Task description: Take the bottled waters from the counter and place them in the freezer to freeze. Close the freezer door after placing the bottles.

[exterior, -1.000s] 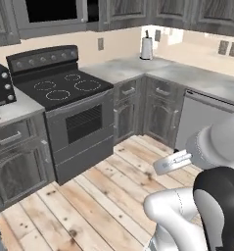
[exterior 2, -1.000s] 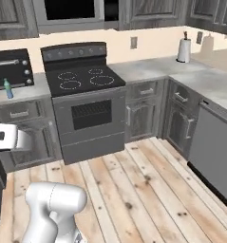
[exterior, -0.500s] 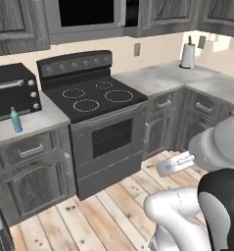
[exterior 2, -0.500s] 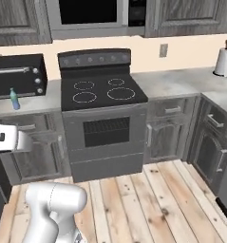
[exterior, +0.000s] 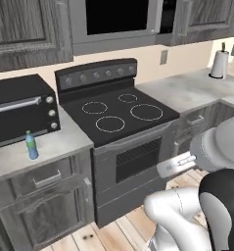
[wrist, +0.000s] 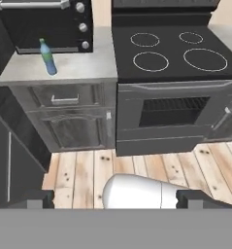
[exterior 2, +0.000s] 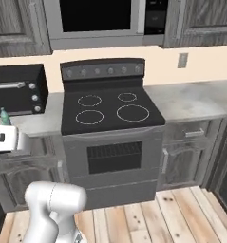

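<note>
The gripper (wrist: 115, 198) hangs wide apart and empty, well short of the blue bottle (exterior: 32, 145) standing upright on the counter (exterior: 64, 142) beside the toaster oven (exterior: 20, 110), apparently readied for a first pickup

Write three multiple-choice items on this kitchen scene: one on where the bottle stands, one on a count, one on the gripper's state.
1. Where does the blue bottle stand?
A. On the counter before the toaster oven
B. On the stovetop
C. On the floor

2. How many burner rings mark the stovetop?
A. Two
B. Four
C. Six

3. How is the gripper?
A. Shut on the bottle
B. Shut, empty
C. Open, empty

Key: 1 A, the bottle stands upright on the pale slab left of the stove. 2 B, four white rings show. 3 C, the fingertips stand wide apart in the hand view, nothing between them.
</note>
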Controlling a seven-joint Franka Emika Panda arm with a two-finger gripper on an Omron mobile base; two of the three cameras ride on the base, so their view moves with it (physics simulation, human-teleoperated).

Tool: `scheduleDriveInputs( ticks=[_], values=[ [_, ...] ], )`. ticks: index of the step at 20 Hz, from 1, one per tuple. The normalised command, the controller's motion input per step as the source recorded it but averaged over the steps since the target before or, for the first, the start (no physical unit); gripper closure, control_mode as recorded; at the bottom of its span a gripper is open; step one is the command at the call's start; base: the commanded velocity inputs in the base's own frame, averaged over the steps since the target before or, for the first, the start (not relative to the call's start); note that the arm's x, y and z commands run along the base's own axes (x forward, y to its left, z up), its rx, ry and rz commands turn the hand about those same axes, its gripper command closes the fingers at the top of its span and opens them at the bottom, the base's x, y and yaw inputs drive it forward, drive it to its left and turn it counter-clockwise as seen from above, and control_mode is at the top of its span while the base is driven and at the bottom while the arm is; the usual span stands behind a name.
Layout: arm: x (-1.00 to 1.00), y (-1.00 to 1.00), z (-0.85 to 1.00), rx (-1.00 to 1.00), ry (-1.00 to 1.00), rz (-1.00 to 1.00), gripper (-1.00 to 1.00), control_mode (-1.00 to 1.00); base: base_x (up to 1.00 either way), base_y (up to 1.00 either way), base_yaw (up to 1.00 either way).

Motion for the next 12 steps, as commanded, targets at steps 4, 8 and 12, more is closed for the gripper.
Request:
scheduleDriveInputs(
  ticks=[4, 8, 12],
  values=[
    [0.0, 0.0, 0.0, 0.0, 0.0, 0.0, -1.0, 1.0, 0.84, 0.56, 0.09],
    [0.0, 0.0, 0.0, 0.0, 0.0, 0.0, -1.0, 1.0, 0.53, 0.63, 0.17],
    [0.0, 0.0, 0.0, 0.0, 0.0, 0.0, -1.0, 1.0, 0.0, 0.42, 0.43]
  ],
)
